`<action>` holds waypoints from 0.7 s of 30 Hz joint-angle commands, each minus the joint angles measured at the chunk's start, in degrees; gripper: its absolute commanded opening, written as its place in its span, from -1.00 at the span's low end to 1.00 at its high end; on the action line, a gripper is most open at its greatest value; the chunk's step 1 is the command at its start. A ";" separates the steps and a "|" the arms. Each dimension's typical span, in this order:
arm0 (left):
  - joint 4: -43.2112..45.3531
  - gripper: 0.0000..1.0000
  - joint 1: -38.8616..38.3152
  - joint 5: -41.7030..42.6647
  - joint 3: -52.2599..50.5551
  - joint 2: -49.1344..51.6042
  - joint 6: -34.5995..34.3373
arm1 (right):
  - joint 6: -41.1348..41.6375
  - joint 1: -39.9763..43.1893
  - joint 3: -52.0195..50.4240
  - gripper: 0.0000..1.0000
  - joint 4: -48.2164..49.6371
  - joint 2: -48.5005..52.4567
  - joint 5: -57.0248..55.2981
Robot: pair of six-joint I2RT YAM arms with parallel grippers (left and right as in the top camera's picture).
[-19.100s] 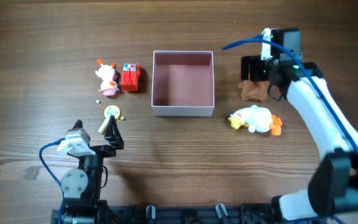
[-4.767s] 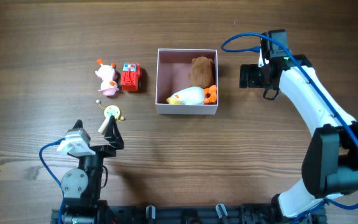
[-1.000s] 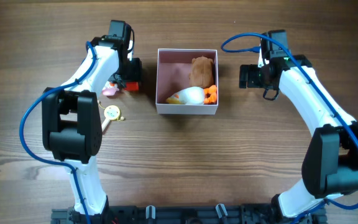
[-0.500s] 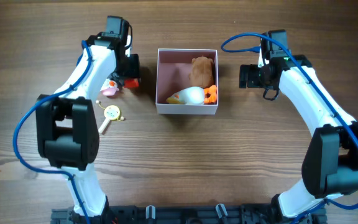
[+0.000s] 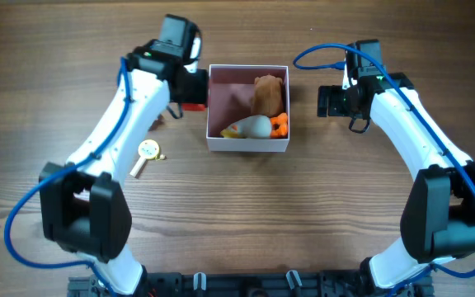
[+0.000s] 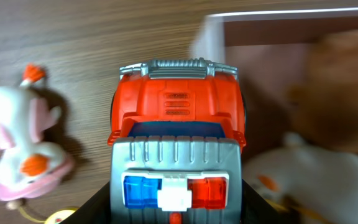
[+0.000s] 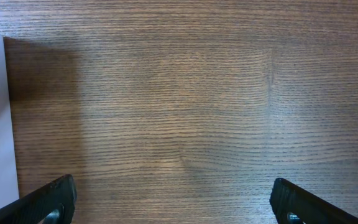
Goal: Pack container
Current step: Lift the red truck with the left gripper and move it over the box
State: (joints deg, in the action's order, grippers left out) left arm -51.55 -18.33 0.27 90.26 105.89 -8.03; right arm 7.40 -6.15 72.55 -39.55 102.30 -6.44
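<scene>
Lying nearest on the wooden table [image 5: 48, 181] is a small round yellow toy [image 5: 148, 149]. Beyond it, mid-table, sits the square white-walled container [image 5: 246, 145] with a pink floor, holding a white plush duck [image 5: 250, 126] and a brown plush toy [image 5: 266, 92]. At its left wall the left gripper [image 5: 191, 89] clamps a red toy truck [image 6: 176, 118]. To the container's right, the right gripper [image 5: 334, 101] hangs wide open and empty.
</scene>
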 commanded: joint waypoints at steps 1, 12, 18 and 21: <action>0.90 -0.12 -4.48 0.26 -0.20 -4.48 -1.51 | -0.59 0.13 0.07 0.99 0.13 -0.50 0.31; 4.22 -0.26 -10.27 0.26 -0.20 -5.16 -6.88 | -0.59 0.13 0.07 0.99 0.11 -0.50 0.31; 5.33 -0.27 -10.32 0.02 -0.20 -3.89 -7.74 | -0.59 0.13 0.07 0.99 0.13 -0.50 0.31; 5.51 -0.26 -10.32 -0.90 -0.20 -2.60 -7.89 | -0.59 0.13 0.07 0.99 0.13 -0.50 0.31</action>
State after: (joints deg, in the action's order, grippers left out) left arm -46.61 -28.45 0.27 90.26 102.21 -14.66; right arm 7.40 -6.15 72.55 -39.55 102.30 -6.44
